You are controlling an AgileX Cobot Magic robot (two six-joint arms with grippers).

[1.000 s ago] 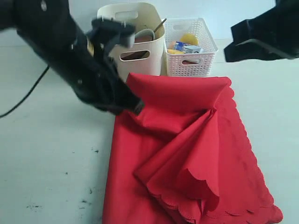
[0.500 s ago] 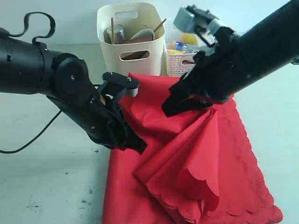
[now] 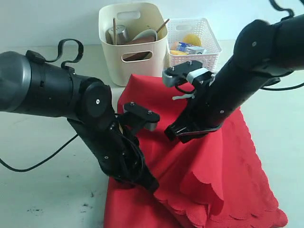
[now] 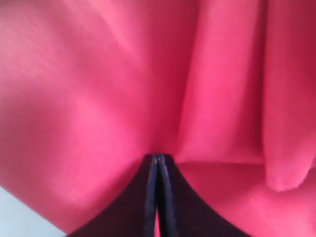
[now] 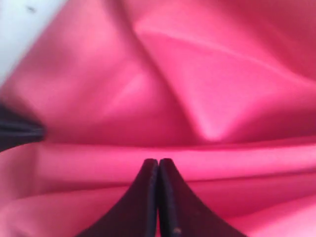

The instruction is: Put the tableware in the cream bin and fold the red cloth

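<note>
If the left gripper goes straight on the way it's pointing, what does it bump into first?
The red cloth. The left gripper is shut and points right into its folds. It looks very close, but depth is hard to judge.

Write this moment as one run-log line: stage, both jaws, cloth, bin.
stage: folding cloth | left jaws: shut, tips at cloth | right jaws: shut, tips at cloth | cloth: rumpled, not folded flat | bin: holds tableware
</note>
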